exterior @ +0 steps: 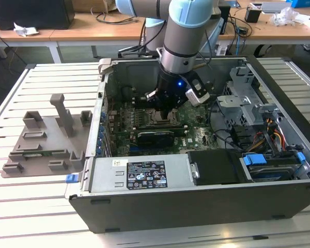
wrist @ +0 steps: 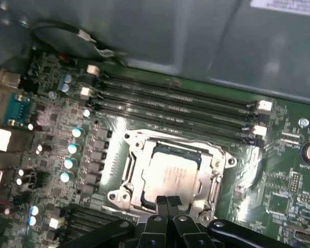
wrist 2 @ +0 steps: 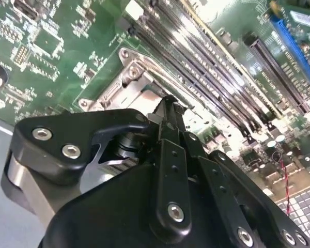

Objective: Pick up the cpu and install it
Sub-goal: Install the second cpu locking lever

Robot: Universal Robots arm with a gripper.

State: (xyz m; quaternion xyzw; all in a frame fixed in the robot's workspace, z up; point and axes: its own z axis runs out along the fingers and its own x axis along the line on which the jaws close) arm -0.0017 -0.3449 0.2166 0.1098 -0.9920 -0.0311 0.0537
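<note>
The cpu [wrist: 171, 174] is seen lying flat inside the socket frame [wrist: 129, 170] on the green board [wrist: 279, 181], so it looks already put in place. The gripper [wrist: 168, 202] is held low, just over the chip's near edge. Its 2 fingers [wrist: 161, 204] are pressed together with nothing between them, so the chip is not being held.
</note>
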